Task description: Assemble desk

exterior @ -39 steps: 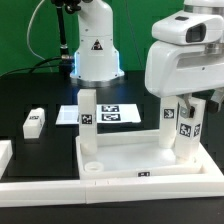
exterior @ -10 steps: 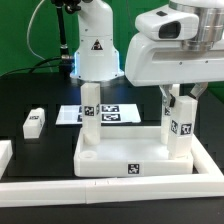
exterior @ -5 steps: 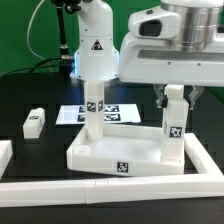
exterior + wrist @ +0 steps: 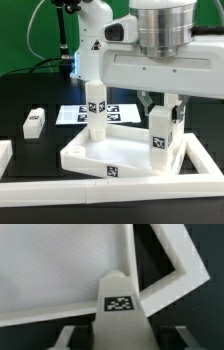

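No writing is readable, only black-and-white square tags: one on the near rim of the tabletop (image 4: 122, 150), others on the legs and the marker board (image 4: 122, 117), plus a black triangle sticker (image 4: 97, 45) on the robot base. The claw (image 4: 163, 108) is clenched on the upright leg (image 4: 160, 138) at the tabletop's corner on the exterior view's right, a finger against each side. The tabletop lies mid-scene on the black bench (image 4: 30, 152), with a second leg (image 4: 95, 108) upright at its far corner on the exterior view's left and a loose leg (image 4: 33, 121) well apart, further left.
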Available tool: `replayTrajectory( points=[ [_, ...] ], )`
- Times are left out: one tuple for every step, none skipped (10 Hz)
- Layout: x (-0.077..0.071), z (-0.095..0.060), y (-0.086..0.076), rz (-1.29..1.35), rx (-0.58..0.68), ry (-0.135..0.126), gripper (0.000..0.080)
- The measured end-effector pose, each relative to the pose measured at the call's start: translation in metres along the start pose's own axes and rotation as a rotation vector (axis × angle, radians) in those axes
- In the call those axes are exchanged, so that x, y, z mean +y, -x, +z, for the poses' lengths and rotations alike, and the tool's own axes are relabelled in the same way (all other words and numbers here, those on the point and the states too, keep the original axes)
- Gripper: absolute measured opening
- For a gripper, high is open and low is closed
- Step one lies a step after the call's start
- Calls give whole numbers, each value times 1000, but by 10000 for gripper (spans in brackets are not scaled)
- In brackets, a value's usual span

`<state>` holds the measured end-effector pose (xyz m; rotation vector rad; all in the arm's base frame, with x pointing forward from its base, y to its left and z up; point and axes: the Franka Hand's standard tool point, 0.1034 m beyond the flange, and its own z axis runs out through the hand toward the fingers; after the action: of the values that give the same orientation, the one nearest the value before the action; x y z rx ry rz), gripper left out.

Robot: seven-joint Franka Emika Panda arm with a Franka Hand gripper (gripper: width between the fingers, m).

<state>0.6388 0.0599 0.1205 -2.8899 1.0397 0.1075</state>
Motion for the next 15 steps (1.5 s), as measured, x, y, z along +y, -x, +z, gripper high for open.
replayTrajectory(
  points=[
    [-2, 1, 0, 123, -2, 6, 290],
    [-6, 1, 3, 213, 3, 20, 290],
    [-10, 2, 8, 302, 12, 32, 290],
    [-13, 3, 13, 391, 13, 35, 290],
    [-14, 3, 14, 451, 17, 34, 290],
    [-15, 3, 14, 520, 14, 29, 290],
    [-13, 3, 12, 582, 16, 29, 290],
    [-13, 4, 12, 594, 18, 29, 290],
    [-13, 4, 12, 591, 18, 30, 363],
    [-13, 4, 12, 590, 18, 31, 545],
    [-12, 4, 12, 537, 17, 31, 617],
    [-7, 2, 10, 321, 20, 41, 617],
    [-2, -2, 11, 123, 35, 41, 643],
    [3, -4, 16, -7, 51, 24, 648],
    [6, -3, 17, -55, 47, 30, 648]
  ],
)
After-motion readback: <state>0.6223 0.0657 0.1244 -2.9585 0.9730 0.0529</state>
